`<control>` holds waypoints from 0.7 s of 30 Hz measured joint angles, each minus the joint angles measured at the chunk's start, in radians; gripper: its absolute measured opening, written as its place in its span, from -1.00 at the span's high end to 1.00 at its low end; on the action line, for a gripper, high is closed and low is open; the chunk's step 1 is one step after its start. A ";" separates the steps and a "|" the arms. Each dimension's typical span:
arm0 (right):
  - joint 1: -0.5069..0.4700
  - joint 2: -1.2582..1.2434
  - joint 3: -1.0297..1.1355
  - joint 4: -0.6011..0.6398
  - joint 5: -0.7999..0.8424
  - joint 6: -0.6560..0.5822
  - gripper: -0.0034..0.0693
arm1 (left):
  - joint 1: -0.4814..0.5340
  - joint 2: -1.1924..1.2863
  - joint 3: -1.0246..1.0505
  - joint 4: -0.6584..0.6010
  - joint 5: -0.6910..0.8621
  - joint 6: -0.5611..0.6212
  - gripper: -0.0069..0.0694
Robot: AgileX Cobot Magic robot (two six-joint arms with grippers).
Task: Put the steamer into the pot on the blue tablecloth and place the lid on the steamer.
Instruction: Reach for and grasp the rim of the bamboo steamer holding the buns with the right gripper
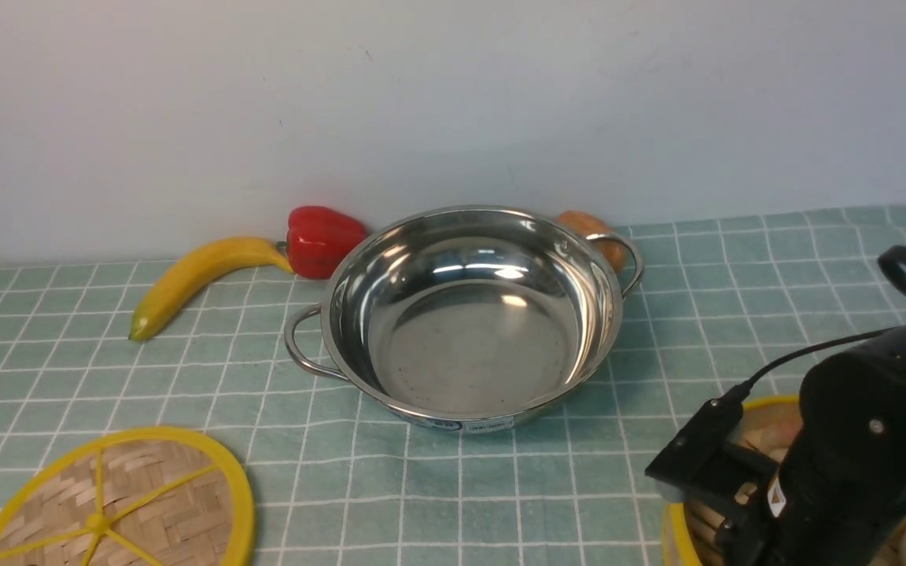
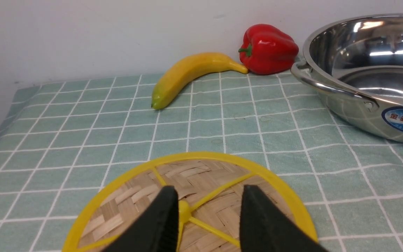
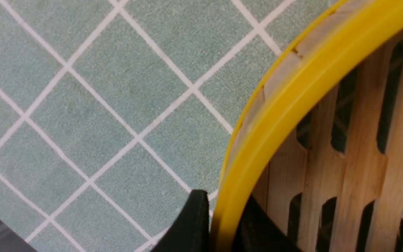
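Observation:
The steel pot (image 1: pixel 355 287) stands empty at the middle of the blue tablecloth (image 1: pixel 579 487). The steamer (image 1: pixel 771 428) sits at the near right, mostly hidden by my right arm (image 1: pixel 854 456). In the right wrist view my right gripper (image 3: pixel 224 210) is shut on the steamer's (image 3: pixel 327 157) yellow rim, one finger outside the wall and one inside. The lid (image 1: pixel 130 503) lies flat at the near left. My left gripper (image 2: pixel 208 187) hovers part open on the near side of the lid, pointing forward. The left arm does not show in the front view.
A banana (image 1: pixel 193 279) and a red pepper (image 1: pixel 323 240) lie against the back wall, left of the pot. A brown rounded thing (image 1: pixel 598 232) sits behind the pot's right handle. The pot's other handle (image 2: pixel 331 87) points toward the lid.

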 joint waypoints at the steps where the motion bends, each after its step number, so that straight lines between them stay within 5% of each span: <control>1: 0.000 0.000 0.000 0.000 0.004 0.011 0.70 | 0.000 0.000 0.000 0.000 0.000 0.000 0.18; 9: 0.000 0.000 -0.023 -0.026 0.024 0.042 0.70 | 0.000 0.000 0.000 0.000 0.000 0.000 0.18; 21: 0.000 -0.033 -0.346 -0.309 0.257 0.137 0.67 | 0.000 0.000 0.000 0.000 0.000 0.000 0.18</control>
